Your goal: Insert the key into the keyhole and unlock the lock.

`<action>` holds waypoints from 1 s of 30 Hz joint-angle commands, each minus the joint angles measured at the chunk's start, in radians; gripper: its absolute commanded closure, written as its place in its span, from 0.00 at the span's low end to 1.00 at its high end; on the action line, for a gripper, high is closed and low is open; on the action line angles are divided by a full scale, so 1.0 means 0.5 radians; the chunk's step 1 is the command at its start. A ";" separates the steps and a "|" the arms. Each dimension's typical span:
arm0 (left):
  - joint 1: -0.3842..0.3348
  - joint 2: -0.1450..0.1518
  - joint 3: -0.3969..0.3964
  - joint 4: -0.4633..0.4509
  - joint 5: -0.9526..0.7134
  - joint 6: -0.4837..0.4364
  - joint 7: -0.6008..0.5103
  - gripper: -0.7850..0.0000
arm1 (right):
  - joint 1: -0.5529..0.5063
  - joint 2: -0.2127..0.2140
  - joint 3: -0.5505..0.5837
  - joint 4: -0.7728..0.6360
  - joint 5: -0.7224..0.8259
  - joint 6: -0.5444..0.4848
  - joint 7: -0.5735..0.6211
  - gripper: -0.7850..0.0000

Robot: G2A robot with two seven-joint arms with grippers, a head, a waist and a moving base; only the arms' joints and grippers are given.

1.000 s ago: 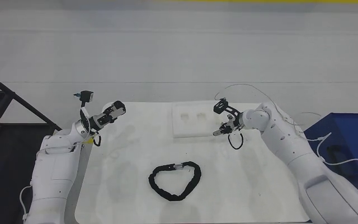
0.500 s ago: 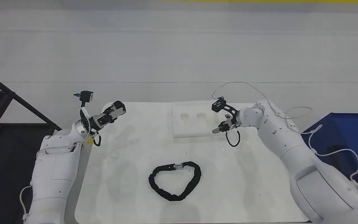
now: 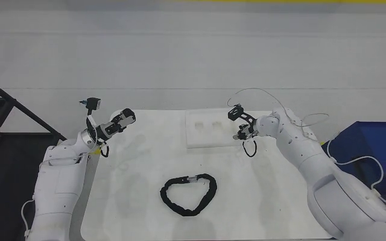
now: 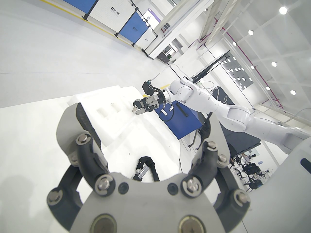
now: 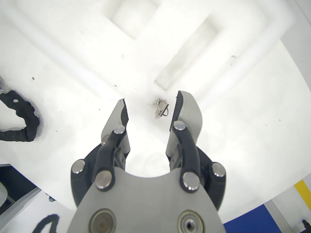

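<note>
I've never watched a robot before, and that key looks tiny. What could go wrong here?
The key stands upright in the white foam, so the open right end effector may pinch foam or flick the key away. A crooked grip could also make lining it up with the chain lock hard.

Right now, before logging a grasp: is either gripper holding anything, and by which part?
Nothing held: right gripper open around the small silver metal key on the white foam tray; left gripper open, empty.

Count: one chain lock (image 3: 188,194) and one key (image 5: 161,109). One foam tray (image 3: 202,140), bearing two recesses (image 3: 198,125), on one surface (image 3: 139,199).
</note>
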 commanded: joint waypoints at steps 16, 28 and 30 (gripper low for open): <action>0.000 0.000 0.000 0.000 0.000 0.000 0.000 0.00 | 0.017 -0.049 -0.005 0.109 -0.045 0.015 -0.052 0.71; 0.000 0.000 0.000 0.000 0.000 0.000 0.000 0.00 | 0.011 -0.068 0.005 0.179 -0.065 0.025 -0.096 0.95; 0.000 0.000 0.000 0.000 0.000 0.000 0.000 0.00 | 0.012 -0.069 0.007 0.188 -0.071 0.032 -0.107 0.97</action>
